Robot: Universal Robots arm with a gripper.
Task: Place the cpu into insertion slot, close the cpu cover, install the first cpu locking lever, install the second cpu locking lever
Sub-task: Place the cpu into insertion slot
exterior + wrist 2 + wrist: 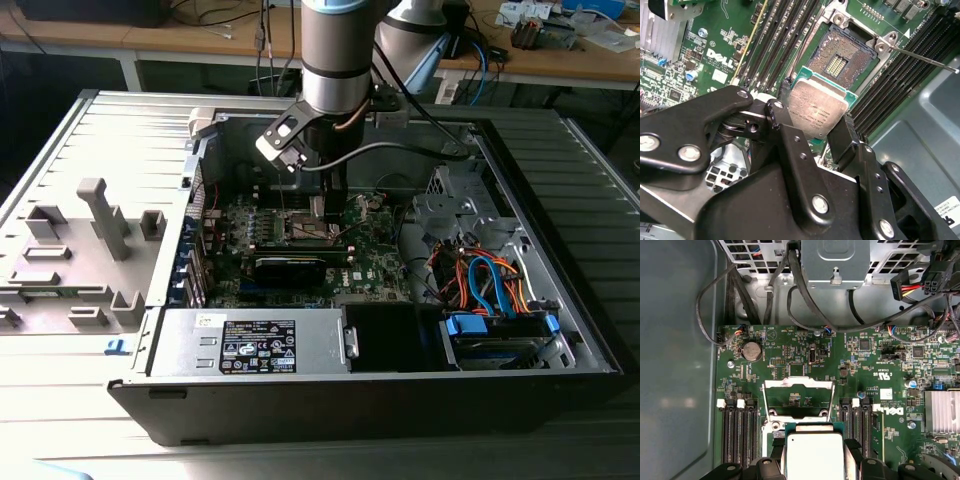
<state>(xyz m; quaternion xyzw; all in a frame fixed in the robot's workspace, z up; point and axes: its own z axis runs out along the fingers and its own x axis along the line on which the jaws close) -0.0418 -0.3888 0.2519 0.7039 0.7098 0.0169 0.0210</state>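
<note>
Your gripper [815,114] grips the cpu [821,104] by its edges near the insertion slot [840,57], cpu cover [798,384] standing open

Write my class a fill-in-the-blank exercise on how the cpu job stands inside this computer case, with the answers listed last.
1. The pincer is shut on the ____.
2. The insertion slot is ____, its contacts bare.
3. The cpu cover stands ____, not lowered over the slot.
4. The circuit board around the slot is ____ in colour.

Missing words: cpu; empty; open; green.
</note>
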